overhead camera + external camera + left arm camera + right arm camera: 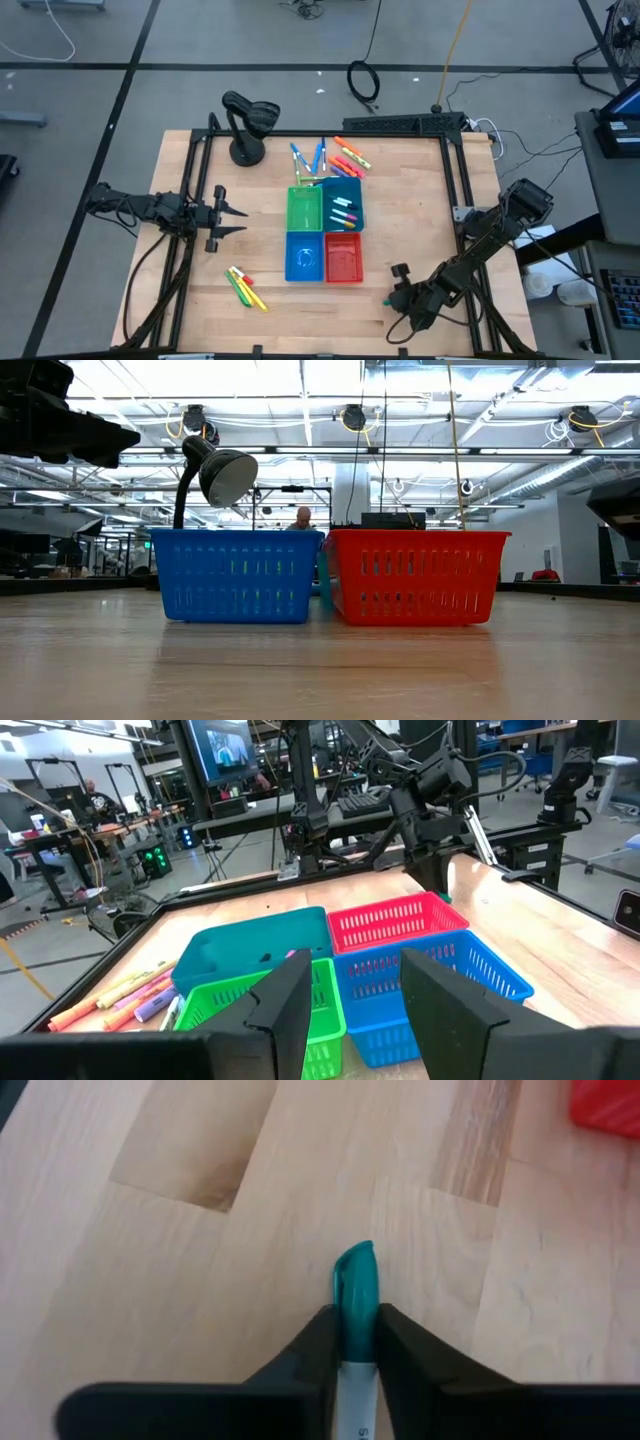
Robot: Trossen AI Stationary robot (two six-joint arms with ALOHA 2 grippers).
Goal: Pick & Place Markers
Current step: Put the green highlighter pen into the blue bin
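My right gripper is near the table's front right, tipped down and shut on a white marker with a teal cap. Several more markers lie on the wood: orange, pink and yellow ones and blue ones beyond the bins, and a yellow-green group at the near left. Some lie inside the teal bin. My left gripper waits open at the table's left side, pointing level toward the bins. My right gripper pinches the marker between its two fingers where the teal cap meets the white barrel. It slants down from above, and the cap end sticks out past the fingertips. The marker is not clear of the wood.
Four bins stand together mid-table: green, teal, blue and red. A black desk lamp stands at the far left. Bare wood lies around my right gripper, between the red bin and the table's near edge.
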